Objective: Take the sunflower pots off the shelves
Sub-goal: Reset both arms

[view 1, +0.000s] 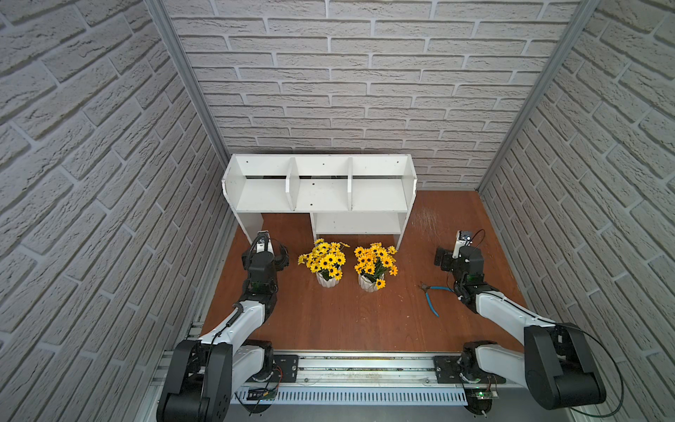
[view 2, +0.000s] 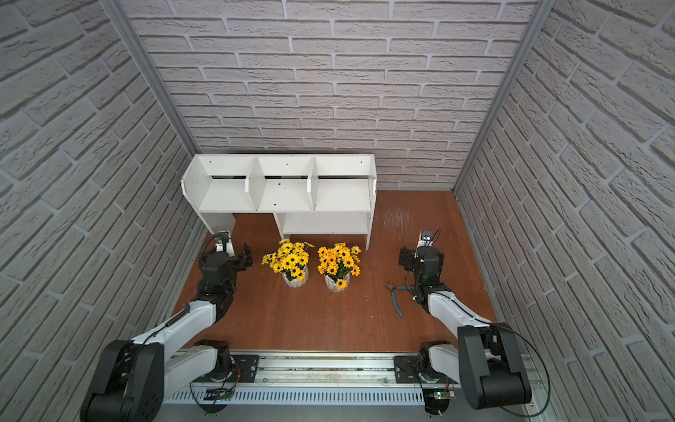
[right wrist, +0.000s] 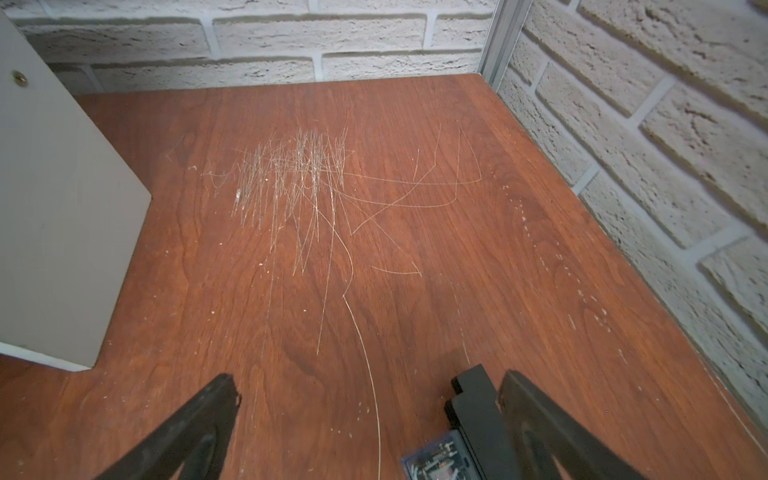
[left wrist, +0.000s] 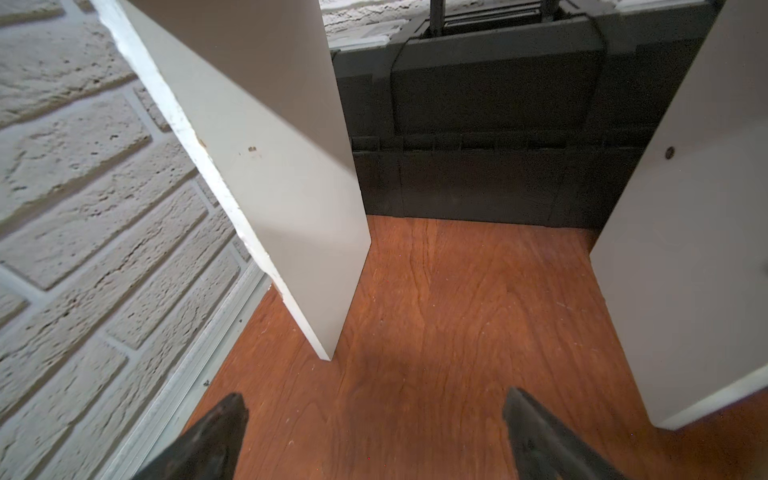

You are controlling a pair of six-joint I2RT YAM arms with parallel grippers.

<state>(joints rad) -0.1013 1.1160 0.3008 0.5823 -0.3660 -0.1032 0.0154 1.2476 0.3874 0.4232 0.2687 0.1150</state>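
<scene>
- Jaws of the left arm (view 1: 248,314) are spread wide with nothing between them, low over the surface (view 1: 347,321) by an outer leg of the shelves (view 1: 321,193). Jaws of the right arm (view 1: 511,310) are parted and bare too, facing scratched wood.
- One sunflower pot (view 1: 327,280) and the other pot (view 1: 367,284) stand upright side by side on the surface, just in front of the lower cubby.
- Every compartment is bare, so the task looks finished (my reading). The arms sit out to either side, likely so as not to brush the blooms.
- Flowers cover most of each pot, so no twine bow can be made out.
- Blue-handled pliers (view 1: 433,297) lie partly under the right arm.
- In the left wrist view a dark box (left wrist: 478,145) behind the shelves is cut off at the frame edge.
- A small black block (right wrist: 473,399) sits beside one right finger; I cannot tell what it is.
</scene>
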